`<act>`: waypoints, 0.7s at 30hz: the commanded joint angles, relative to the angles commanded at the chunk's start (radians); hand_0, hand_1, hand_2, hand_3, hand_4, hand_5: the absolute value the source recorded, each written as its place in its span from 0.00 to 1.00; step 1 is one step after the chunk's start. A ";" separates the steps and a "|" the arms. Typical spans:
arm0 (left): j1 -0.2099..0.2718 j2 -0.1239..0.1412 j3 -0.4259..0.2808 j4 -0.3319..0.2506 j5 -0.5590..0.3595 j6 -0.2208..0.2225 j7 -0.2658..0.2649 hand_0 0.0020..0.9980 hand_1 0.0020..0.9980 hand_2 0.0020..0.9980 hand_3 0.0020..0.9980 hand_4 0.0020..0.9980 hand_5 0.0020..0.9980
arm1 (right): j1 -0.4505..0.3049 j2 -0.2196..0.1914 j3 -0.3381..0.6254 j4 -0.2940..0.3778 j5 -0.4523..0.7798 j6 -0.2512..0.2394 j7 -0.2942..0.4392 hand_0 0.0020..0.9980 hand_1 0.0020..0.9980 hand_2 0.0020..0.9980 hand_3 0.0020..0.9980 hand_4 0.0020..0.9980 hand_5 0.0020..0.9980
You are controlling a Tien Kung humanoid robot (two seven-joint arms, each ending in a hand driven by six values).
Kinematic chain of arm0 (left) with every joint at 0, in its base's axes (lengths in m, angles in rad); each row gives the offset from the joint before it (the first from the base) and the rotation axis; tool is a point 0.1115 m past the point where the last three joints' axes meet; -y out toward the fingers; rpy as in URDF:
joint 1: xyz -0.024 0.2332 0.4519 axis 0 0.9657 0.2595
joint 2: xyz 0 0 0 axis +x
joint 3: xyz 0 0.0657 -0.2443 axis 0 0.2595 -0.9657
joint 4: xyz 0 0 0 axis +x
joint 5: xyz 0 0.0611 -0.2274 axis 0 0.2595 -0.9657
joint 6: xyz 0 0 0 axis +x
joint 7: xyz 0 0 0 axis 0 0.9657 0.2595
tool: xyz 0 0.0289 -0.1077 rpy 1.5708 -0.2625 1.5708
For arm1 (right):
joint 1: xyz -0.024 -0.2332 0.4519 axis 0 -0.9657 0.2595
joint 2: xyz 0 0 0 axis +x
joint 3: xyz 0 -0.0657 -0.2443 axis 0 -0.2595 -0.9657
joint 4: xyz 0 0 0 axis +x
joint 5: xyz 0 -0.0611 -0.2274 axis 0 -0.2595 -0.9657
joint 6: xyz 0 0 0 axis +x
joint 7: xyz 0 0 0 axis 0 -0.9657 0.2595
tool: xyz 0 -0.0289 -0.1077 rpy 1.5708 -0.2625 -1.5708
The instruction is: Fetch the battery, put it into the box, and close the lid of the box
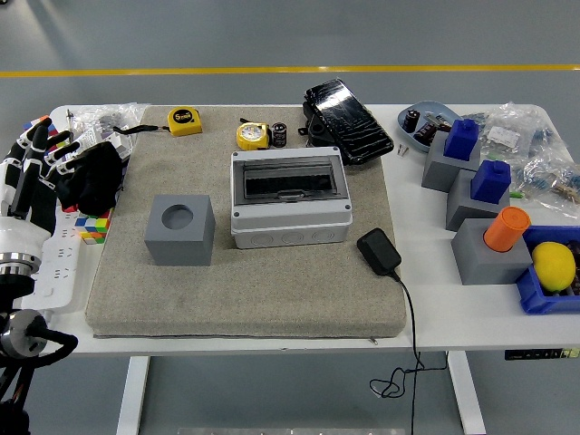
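Left hand [41,168] at 9 o'clock edge of table, fingers spread and pointing up toward 12, holding nothing; fingertips close beside black cloth bundle [91,177], contact not resolvable. Right hand out of view.

Battery [279,134]: small dark cylinder, upright, at 12 o'clock of mat, just to the 3 o'clock side of yellow tape measure [253,136]. Well apart from left hand, up and toward 2 o'clock from it, with mat corner between.

Box [290,199]: grey enclosure at mat centre, directly toward 6 o'clock from battery. Dark recess visible through its top; lid state not clear.

Grey cube [179,230] with round hole in top, at 9 o'clock of box, on mat. Black charger [379,251] with cable at 4 o'clock of box, cable running off near table edge. Black wrapped pack [347,120] at 1 o'clock of box. Second yellow tape measure [185,120] at 11 o'clock of mat.

Surface: tan mat [245,290] on white table [435,308]. At 3 o'clock side: grey blocks topped with blue pieces [462,138], orange cylinder [506,228], yellow fruit [553,265] in blue bin. Colour-cube puzzle [93,227] and white power strip [50,263] at 9 o'clock side.

Room: grey floor, yellow line [299,69] across 12 o'clock.
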 joint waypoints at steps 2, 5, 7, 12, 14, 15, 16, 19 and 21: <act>-0.001 0.001 0.010 0.002 -0.001 -0.001 0.002 0.45 0.57 0.60 0.68 1.00 0.48 | 0.000 0.000 0.002 0.000 -0.001 0.000 -0.001 0.61 0.66 0.69 0.59 0.99 0.55; -0.002 0.003 0.028 0.004 -0.001 -0.006 0.008 0.45 0.57 0.60 0.68 1.00 0.48 | -0.001 0.000 0.006 0.000 -0.005 0.000 -0.002 0.61 0.66 0.69 0.59 0.99 0.55; -0.002 0.003 0.037 0.004 -0.004 -0.007 0.007 0.45 0.57 0.60 0.68 1.00 0.48 | -0.001 0.000 0.007 0.000 -0.006 0.000 -0.002 0.61 0.66 0.69 0.59 0.99 0.55; -0.006 0.004 0.063 0.009 -0.007 -0.009 0.003 0.39 0.56 0.60 0.68 1.00 0.48 | -0.001 -0.001 0.008 0.000 -0.008 0.000 -0.003 0.61 0.66 0.69 0.59 0.99 0.55; -0.007 0.003 0.066 0.011 -0.005 -0.008 0.000 0.34 0.55 0.59 0.65 1.00 0.48 | 0.001 -0.001 0.007 0.000 -0.006 0.000 -0.002 0.61 0.66 0.69 0.59 0.99 0.55; -0.007 0.003 0.067 0.011 -0.006 -0.007 -0.002 0.34 0.55 0.59 0.65 1.00 0.48 | 0.001 -0.001 0.006 0.000 -0.004 0.000 -0.001 0.61 0.66 0.69 0.59 0.99 0.55; -0.007 0.003 0.066 0.011 -0.006 -0.007 -0.004 0.34 0.55 0.59 0.65 1.00 0.48 | 0.002 -0.001 0.003 0.000 -0.001 0.000 0.000 0.61 0.66 0.69 0.59 0.99 0.55; -0.007 0.005 0.065 0.012 0.000 -0.008 -0.003 0.34 0.55 0.59 0.65 1.00 0.48 | 0.003 -0.002 0.001 0.000 0.001 0.000 0.000 0.61 0.66 0.69 0.59 0.99 0.55; -0.008 0.006 0.065 0.012 0.003 -0.010 -0.001 0.33 0.54 0.58 0.60 1.00 0.44 | 0.004 -0.002 0.002 0.000 0.001 0.000 0.000 0.61 0.66 0.68 0.59 0.99 0.55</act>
